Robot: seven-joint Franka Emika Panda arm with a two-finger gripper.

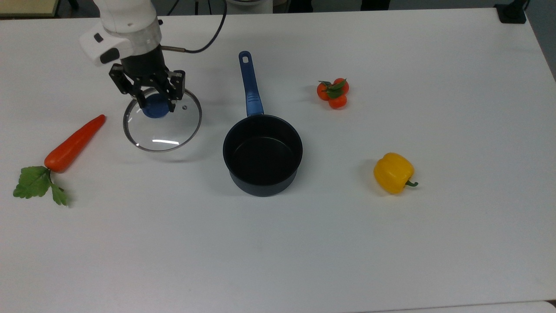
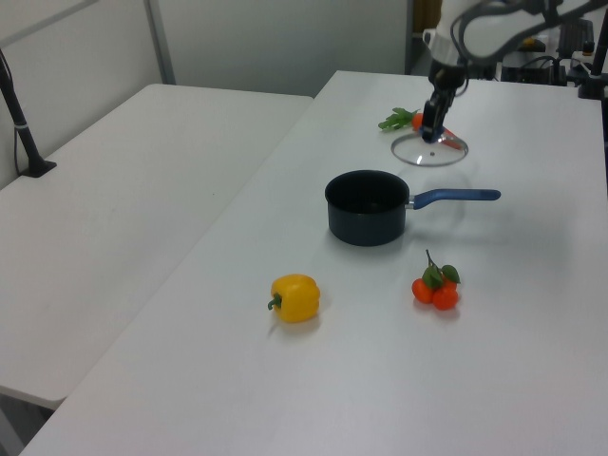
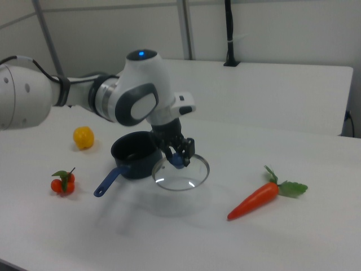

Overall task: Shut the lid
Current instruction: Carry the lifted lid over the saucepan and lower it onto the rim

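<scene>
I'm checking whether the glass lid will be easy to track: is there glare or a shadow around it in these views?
Top view: a short white glare streak on the lid, a faint shadow on the table below it. Right view: a similar bright streak near the lid's front rim, a soft shadow underneath. Left view: the lid looks pale, no clear glare.
</scene>
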